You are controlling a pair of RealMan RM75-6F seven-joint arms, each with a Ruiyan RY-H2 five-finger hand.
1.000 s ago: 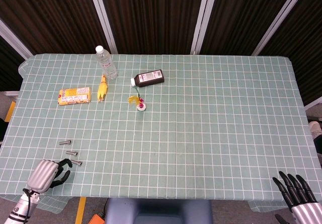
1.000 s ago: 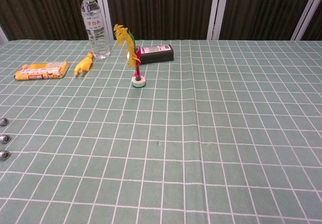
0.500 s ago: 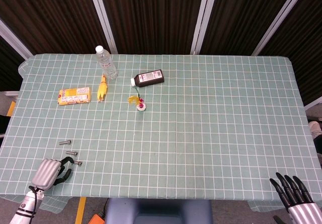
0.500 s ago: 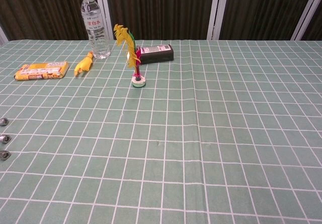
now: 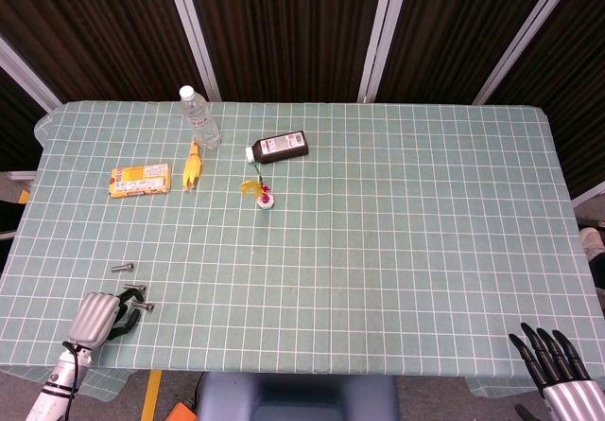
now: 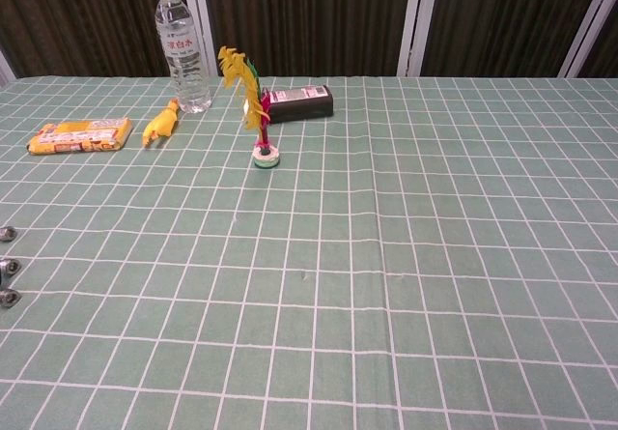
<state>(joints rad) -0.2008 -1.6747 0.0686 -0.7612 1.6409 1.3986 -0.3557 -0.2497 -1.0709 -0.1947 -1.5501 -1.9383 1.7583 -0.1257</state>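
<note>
Dark corrugated panels with pale uprights backed a table (image 5: 397,251) draped in a green cloth with a white grid. At the near left corner, in the head view, the left hand (image 5: 98,314) hovered low over the cloth, its silver back uppermost and its dark fingers (image 5: 124,309) curled forward and down, holding nothing that could be seen. Three small bolts lay in a loose column just ahead of it: the nearest bolt (image 5: 143,305) lay just beside the fingertips, whether touching could not be told; the middle bolt (image 5: 133,288) sat just above the knuckles; the far bolt (image 5: 121,268) lay a little beyond, clear of the hand. The chest view caught the same bolts at its left edge but not the hand.

Farther back on the left lay a yellow snack packet (image 5: 140,180), then a yellow rubber chicken (image 5: 192,166), with a clear water bottle (image 5: 199,117) standing just behind it. Toward the middle a dark bottle (image 5: 281,147) lay flat, and a feathered shuttlecock (image 6: 253,101) stood upright on its round base just in front of it.

At the near right corner the right hand (image 5: 558,369) hung off the table's edge, its dark fingers (image 5: 535,353) straight, spread apart and empty, well away from every object
</note>
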